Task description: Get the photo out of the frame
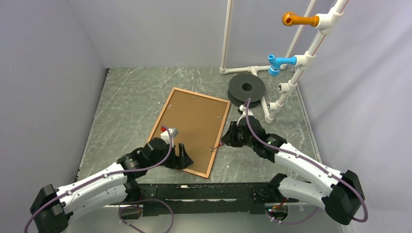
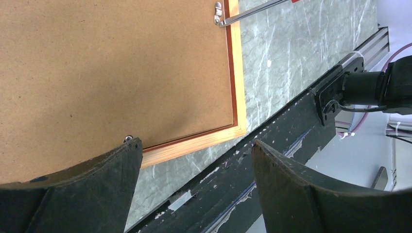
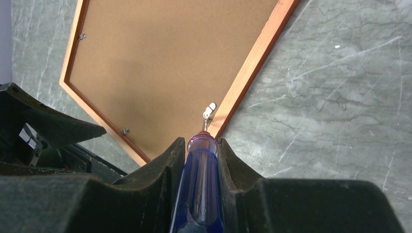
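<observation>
The frame (image 1: pixel 221 134) lies face down on the table, its plain brown backing panel (image 1: pixel 192 126) up. The photo is hidden under the panel. My right gripper (image 3: pixel 201 145) is shut on a blue screwdriver (image 3: pixel 201 184). Its thin shaft reaches a small metal clip (image 3: pixel 209 110) on the frame's right rail, also in the left wrist view (image 2: pixel 219 13). My left gripper (image 2: pixel 194 145) is open and empty. It hovers at the frame's near edge (image 2: pixel 194 144), one finger (image 2: pixel 92 179) over the panel beside another clip (image 2: pixel 128 138), the other over the black base rail.
A black spool (image 1: pixel 247 88) lies on the table behind the frame's far right corner. A white pipe rack (image 1: pixel 296 63) with orange and blue fittings stands at the back right. The black base rail (image 1: pixel 204 191) runs along the near edge.
</observation>
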Robot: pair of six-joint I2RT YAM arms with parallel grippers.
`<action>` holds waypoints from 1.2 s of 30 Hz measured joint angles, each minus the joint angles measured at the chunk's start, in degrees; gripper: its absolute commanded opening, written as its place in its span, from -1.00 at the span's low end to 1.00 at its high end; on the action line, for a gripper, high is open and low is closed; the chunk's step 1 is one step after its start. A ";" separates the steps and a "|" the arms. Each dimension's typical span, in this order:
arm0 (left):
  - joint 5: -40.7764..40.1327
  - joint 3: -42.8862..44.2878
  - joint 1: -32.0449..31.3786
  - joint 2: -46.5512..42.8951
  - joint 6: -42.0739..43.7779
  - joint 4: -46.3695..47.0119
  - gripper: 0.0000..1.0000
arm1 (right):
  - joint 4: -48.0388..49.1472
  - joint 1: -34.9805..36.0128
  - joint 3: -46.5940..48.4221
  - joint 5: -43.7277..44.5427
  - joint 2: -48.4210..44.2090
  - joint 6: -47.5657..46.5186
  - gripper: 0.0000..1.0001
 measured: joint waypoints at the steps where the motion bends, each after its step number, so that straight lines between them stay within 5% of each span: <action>1: 0.00 0.00 0.00 0.00 -0.02 0.04 0.71 | 0.17 0.07 0.04 0.11 0.15 -0.11 -1.00; 36: 0.22 -0.87 0.00 -0.63 -0.37 -0.07 0.72 | 1.73 1.11 0.92 4.61 1.60 -0.66 -1.00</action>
